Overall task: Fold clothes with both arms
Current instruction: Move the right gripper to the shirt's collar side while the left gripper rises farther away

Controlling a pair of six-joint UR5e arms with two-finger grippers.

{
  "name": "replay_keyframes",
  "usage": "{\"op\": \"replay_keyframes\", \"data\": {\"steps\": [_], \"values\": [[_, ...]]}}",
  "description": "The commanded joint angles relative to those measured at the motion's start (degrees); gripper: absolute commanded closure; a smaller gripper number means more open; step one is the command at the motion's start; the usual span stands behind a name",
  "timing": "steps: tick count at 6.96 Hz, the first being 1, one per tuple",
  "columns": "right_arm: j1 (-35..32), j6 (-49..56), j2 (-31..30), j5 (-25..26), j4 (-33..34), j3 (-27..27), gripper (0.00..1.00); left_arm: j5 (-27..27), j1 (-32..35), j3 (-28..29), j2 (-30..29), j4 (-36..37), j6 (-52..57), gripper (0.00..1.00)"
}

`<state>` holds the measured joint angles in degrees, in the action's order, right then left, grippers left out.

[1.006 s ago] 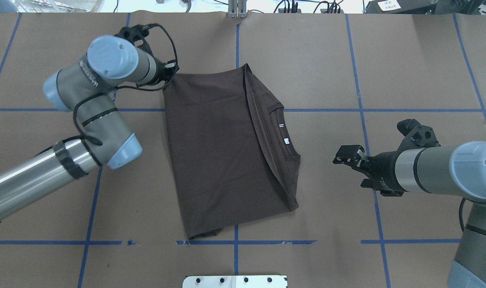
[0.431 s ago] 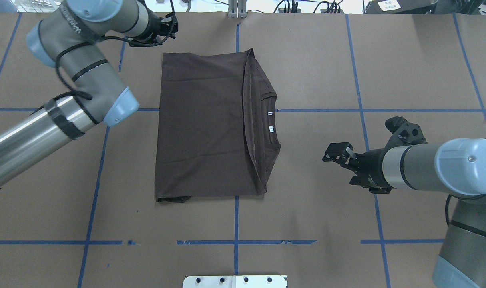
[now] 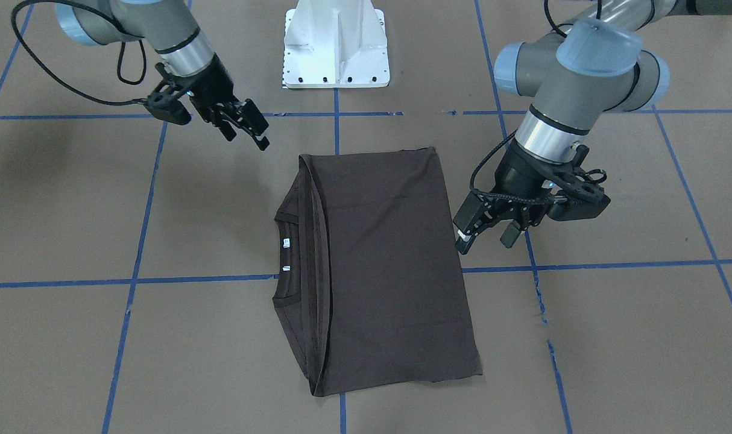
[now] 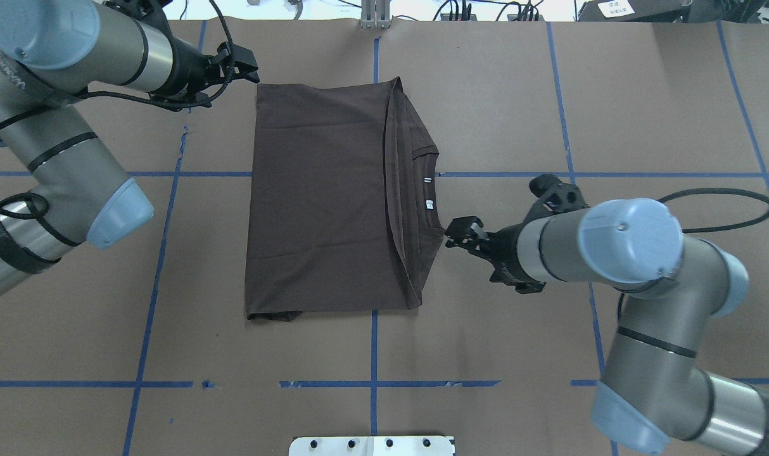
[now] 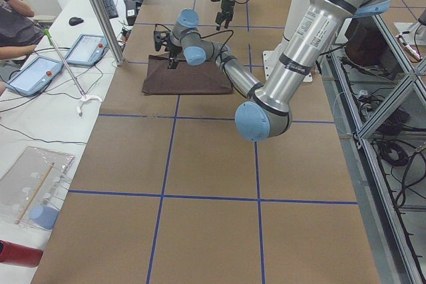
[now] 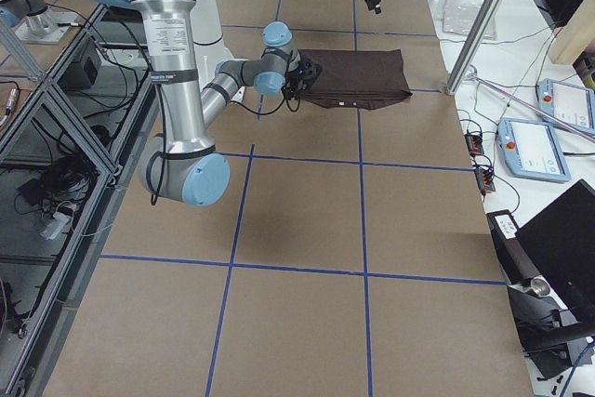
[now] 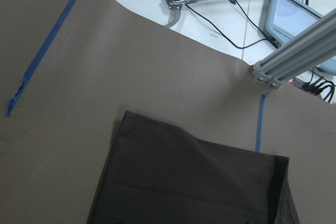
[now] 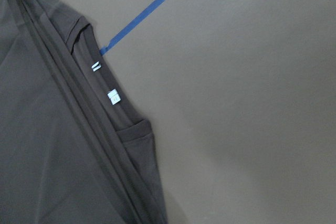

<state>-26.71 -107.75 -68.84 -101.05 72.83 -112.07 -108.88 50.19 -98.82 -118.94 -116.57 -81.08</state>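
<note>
The clothes are one dark grey-brown T-shirt (image 4: 321,190), folded into a rectangle and lying flat on the brown table. Its ribbed collar (image 4: 425,190) and white tags (image 8: 114,97) face right in the overhead view. My left gripper (image 4: 244,66) hovers open just off the shirt's far left corner, which shows in the left wrist view (image 7: 126,115). My right gripper (image 4: 458,231) is open at the collar-side edge, close to the near shoulder; contact is unclear. The front-facing view shows the shirt (image 3: 384,259) lying nearly straight, with both grippers open and apart from it.
The white pedestal base (image 4: 372,445) sits at the near table edge. Blue tape lines (image 4: 372,383) grid the table. Beyond the far edge are an aluminium post (image 7: 294,51), a grabber tool (image 7: 168,9), tablets and cables. A person's arm (image 5: 13,18) shows far left.
The shirt slid away from the robot and squared up. The left gripper left the far left corner and now sits beside it. The right gripper moved left, up to the collar edge.
</note>
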Motion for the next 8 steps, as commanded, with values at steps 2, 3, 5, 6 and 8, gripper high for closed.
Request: {"op": "replay_keyframes", "data": {"steps": [2, 3, 5, 6, 8], "values": [[2.2, 13.3, 13.5, 0.1, 5.9, 14.4, 0.0, -0.3, -0.2, -3.7, 3.6, -0.1, 0.0, 0.0], [2.2, 16.4, 14.1, -0.1, 6.0, 16.3, 0.0, -0.3, -0.2, -3.7, 3.6, -0.1, 0.0, 0.0], [4.0, 23.4, 11.6, 0.2, 8.0, 17.1, 0.0, -0.2, -0.2, -3.8, 3.5, 0.0, 0.0, 0.0], [4.3, 24.1, 10.8, 0.1, 8.1, 17.5, 0.0, -0.2, -0.2, -3.8, 3.2, 0.2, 0.0, 0.0], [2.1, 26.9, 6.4, -2.0, 8.1, 13.9, 0.0, -0.2, -0.2, -4.2, 3.1, 0.3, 0.0, 0.0]]}}
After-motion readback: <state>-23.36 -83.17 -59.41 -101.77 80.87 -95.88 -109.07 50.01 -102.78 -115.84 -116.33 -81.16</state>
